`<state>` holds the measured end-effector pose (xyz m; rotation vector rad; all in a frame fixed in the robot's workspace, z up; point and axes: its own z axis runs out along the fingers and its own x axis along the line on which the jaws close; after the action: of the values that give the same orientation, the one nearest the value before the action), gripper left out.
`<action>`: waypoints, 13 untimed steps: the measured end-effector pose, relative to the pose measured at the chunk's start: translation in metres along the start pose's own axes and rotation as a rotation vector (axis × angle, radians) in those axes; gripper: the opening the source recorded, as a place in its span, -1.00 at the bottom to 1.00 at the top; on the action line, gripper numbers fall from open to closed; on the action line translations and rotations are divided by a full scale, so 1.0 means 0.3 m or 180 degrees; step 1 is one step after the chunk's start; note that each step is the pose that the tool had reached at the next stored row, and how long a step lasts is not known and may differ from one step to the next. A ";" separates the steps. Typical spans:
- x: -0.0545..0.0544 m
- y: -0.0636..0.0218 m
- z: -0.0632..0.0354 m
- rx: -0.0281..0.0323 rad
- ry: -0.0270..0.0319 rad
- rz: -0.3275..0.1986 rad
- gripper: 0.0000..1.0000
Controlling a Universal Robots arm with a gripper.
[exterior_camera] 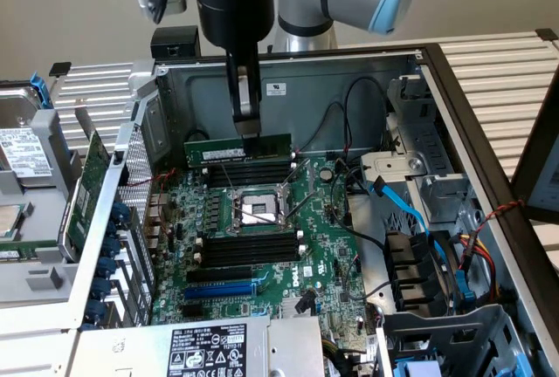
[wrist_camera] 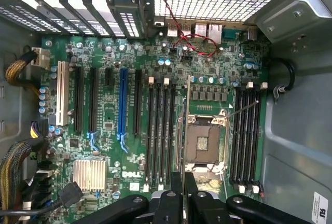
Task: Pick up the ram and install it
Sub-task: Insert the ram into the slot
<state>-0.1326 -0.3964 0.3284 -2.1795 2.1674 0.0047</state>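
The ram (exterior_camera: 218, 148) is a long narrow green stick with a white label. It hangs level inside the open computer case, just above the far bank of black memory slots (exterior_camera: 249, 172) on the motherboard (exterior_camera: 323, 246). My gripper (exterior_camera: 248, 135) comes straight down from above and is shut on the stick's top edge, right of its middle. In the wrist view the ram (wrist_camera: 185, 125) is edge-on, a thin line running out from my gripper (wrist_camera: 184, 185). It lies between one bank of black slots (wrist_camera: 160, 130) and the processor socket (wrist_camera: 205, 141).
A second bank of slots (exterior_camera: 249, 246) lies on the near side of the socket (exterior_camera: 255, 211). Black and blue cables (exterior_camera: 402, 211) crowd the case on the exterior view's right. A green expansion card (exterior_camera: 87, 185) and a hard drive (exterior_camera: 22, 146) lie outside the case on the exterior view's left.
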 end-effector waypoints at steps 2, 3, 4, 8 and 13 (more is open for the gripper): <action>0.001 -0.003 0.011 -0.0001 0.0000 0.0000 -0.73; 0.002 -0.004 0.016 -0.0002 0.0000 0.0000 -0.73; 0.004 -0.006 0.019 -0.0004 0.0001 0.0000 -0.73; 0.011 -0.012 0.027 -0.0037 0.0013 0.0001 -0.73; 0.015 -0.021 0.042 -0.0054 0.0029 0.0002 -0.73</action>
<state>-0.1256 -0.4001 0.3161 -2.1923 2.1807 0.0131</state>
